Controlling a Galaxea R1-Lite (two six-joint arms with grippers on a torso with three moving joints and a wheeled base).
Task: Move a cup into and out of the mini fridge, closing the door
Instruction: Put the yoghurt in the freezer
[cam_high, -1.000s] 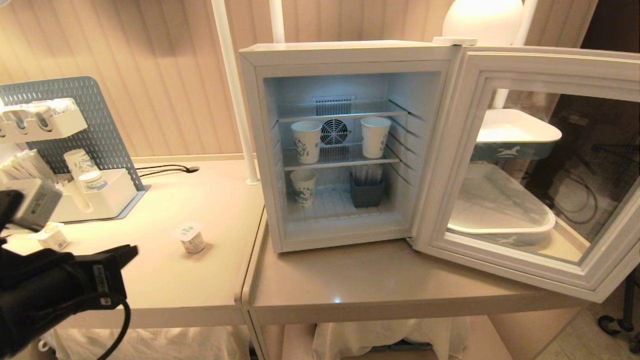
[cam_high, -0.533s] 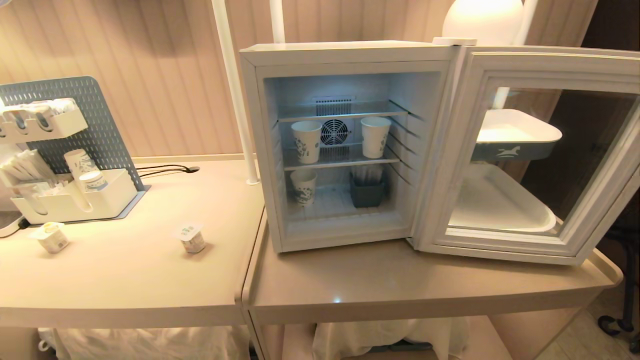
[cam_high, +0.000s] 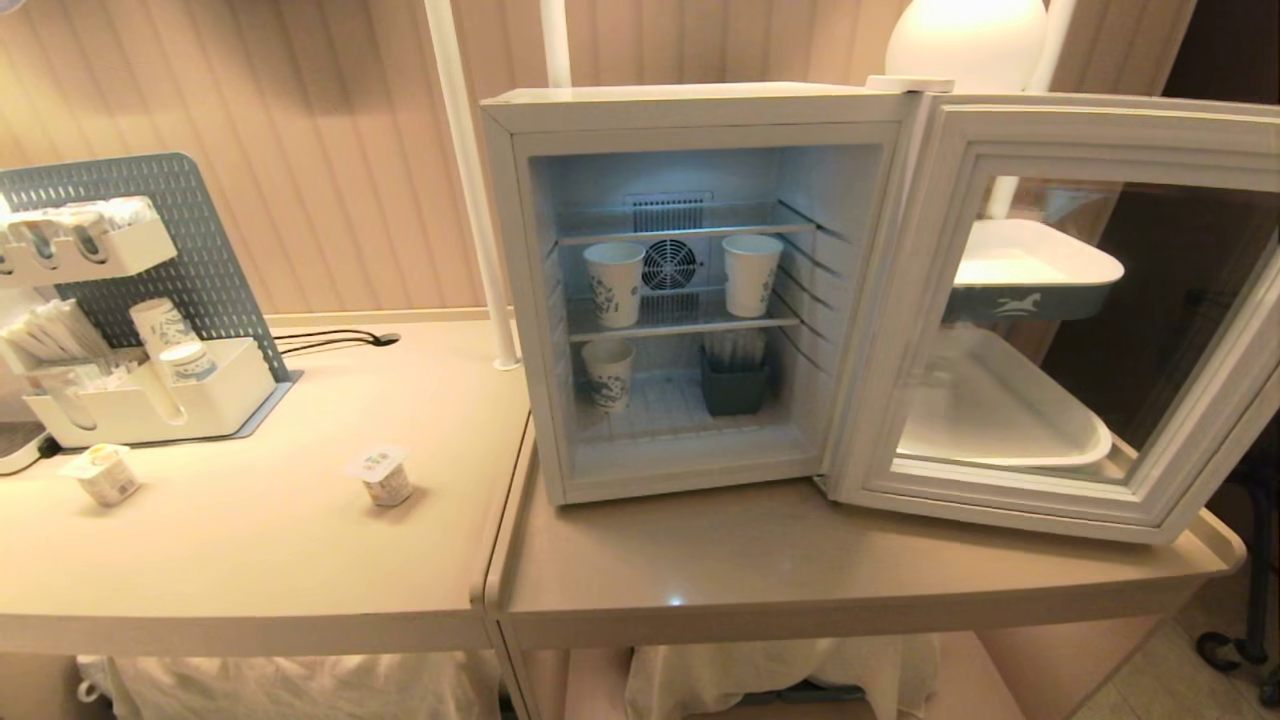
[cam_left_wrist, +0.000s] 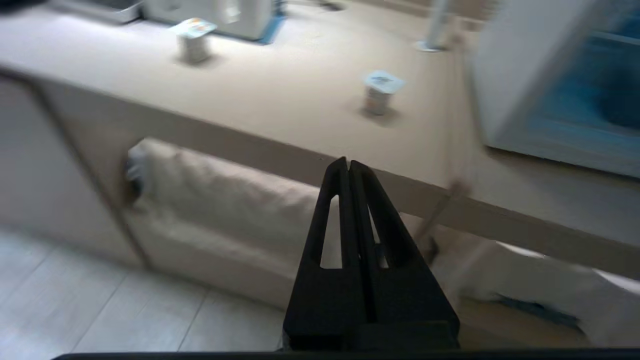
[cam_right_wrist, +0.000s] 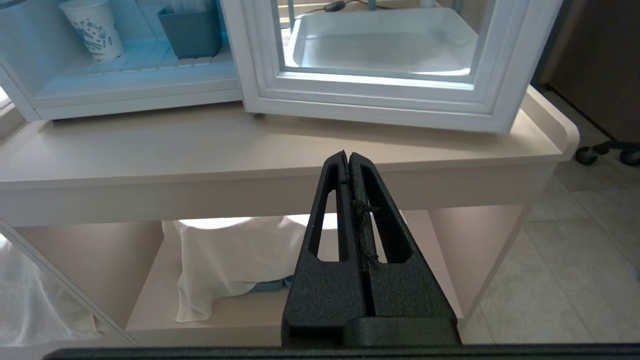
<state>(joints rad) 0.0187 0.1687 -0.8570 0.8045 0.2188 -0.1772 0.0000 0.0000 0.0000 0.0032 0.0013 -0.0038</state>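
Three paper cups inside the mini fridge (cam_high: 690, 290): two on the middle wire shelf (cam_high: 683, 322), one cup (cam_high: 607, 372) on the floor beside a grey bin (cam_high: 733, 385). The door (cam_high: 1060, 320) hangs wide open to the right. A second ago the left arm showed at the lower left of the head view; now gone from it. Left gripper (cam_left_wrist: 348, 165) sits below the table edge (cam_left_wrist: 280, 150), jaws pressed together, empty. Right gripper (cam_right_wrist: 348, 157) parked low before the counter, jaws likewise closed on nothing. Judgement: left arm pulled back, no cup in hand, door closing not begun
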